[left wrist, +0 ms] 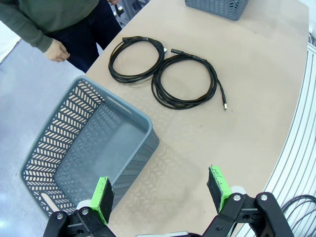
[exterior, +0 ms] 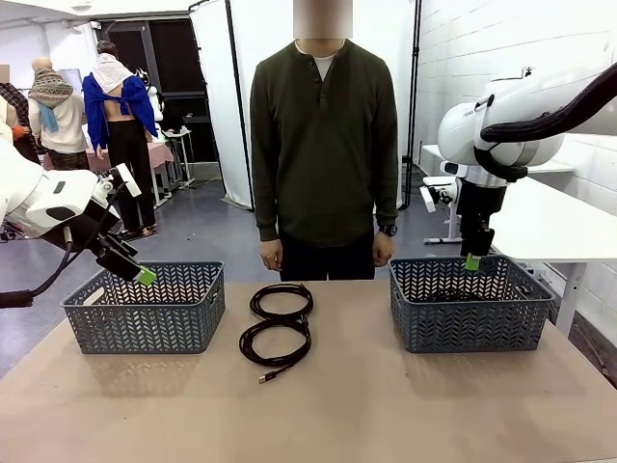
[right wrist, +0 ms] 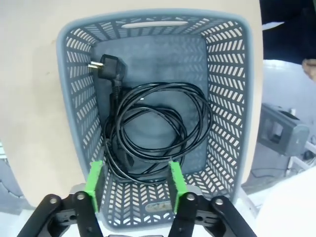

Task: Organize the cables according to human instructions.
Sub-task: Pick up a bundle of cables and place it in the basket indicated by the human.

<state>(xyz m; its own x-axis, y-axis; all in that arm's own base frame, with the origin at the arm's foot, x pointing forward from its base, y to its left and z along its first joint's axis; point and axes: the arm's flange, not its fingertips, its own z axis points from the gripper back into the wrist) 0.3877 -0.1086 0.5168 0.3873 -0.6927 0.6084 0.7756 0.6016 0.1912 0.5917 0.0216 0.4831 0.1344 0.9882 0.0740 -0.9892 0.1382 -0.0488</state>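
Two black coiled cables lie side by side at the middle of the table, one farther (exterior: 281, 301) (left wrist: 137, 58) and one nearer (exterior: 276, 342) (left wrist: 185, 81). A third cable (right wrist: 158, 88) with a mains plug lies loose on the floor of the right grey basket (exterior: 470, 311) (right wrist: 64, 74). My right gripper (exterior: 472, 261) (right wrist: 136, 185) hangs open just above that basket's middle, holding nothing. My left gripper (exterior: 140, 273) (left wrist: 160, 192) is open and empty, over the near side of the left grey basket (exterior: 145, 313) (left wrist: 74, 148). The human (exterior: 324, 145) stands at the far edge, arms down.
The person's hand (left wrist: 57, 51) hangs near the table's far edge, close to the farther coil. The tan table (exterior: 386, 405) has open surface in front of the baskets and coils. A white table (exterior: 559, 227) stands behind the right arm.
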